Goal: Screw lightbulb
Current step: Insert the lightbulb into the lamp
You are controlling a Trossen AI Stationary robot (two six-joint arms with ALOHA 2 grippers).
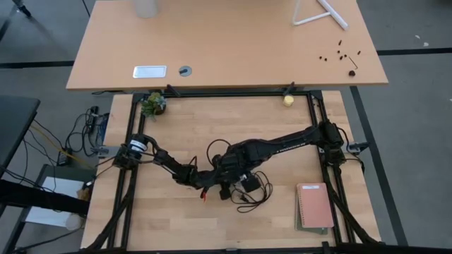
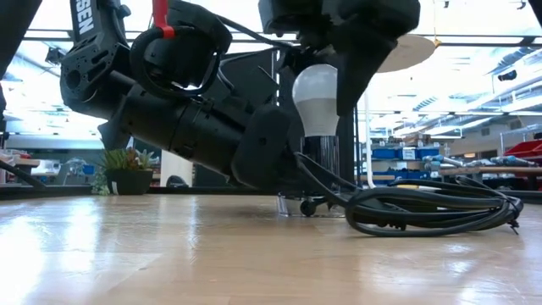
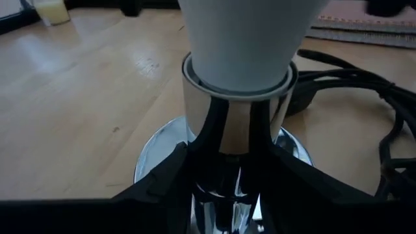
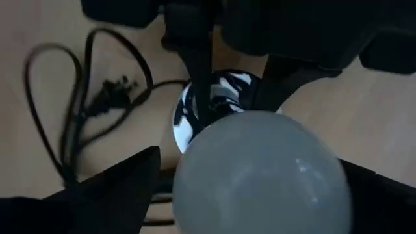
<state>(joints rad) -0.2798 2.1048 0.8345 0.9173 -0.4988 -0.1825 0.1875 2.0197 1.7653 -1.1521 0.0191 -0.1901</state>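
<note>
The white lightbulb (image 2: 315, 95) stands upright with its base in the cup of a chrome socket (image 3: 237, 120). The socket rests on its round base disc (image 3: 155, 166) on the table's middle. My left gripper (image 3: 234, 172) reaches in from the left and is shut on the socket. My right gripper (image 4: 257, 185) hangs above the lightbulb (image 4: 260, 175), pointing down and open. Its fingers (image 4: 120, 188) stand on either side of the bulb's dome; I cannot tell whether they touch it. In the high view both grippers meet at mid-table (image 1: 224, 176). My left gripper pinches the socket's chrome stem (image 3: 235, 146), just under the cup, between its two fingers (image 3: 185, 172). The fingers come nearly level from the table's left. The socket stays upright on its base disc on the table, with the lightbulb sitting in it.
The socket's black cord (image 2: 432, 207) lies coiled on the table just right of the socket, its plug (image 4: 107, 97) beside it. A notebook (image 1: 314, 206) lies near the right front. A small potted plant (image 1: 152, 104) and a yellowish ball (image 1: 288, 100) sit at the far edge.
</note>
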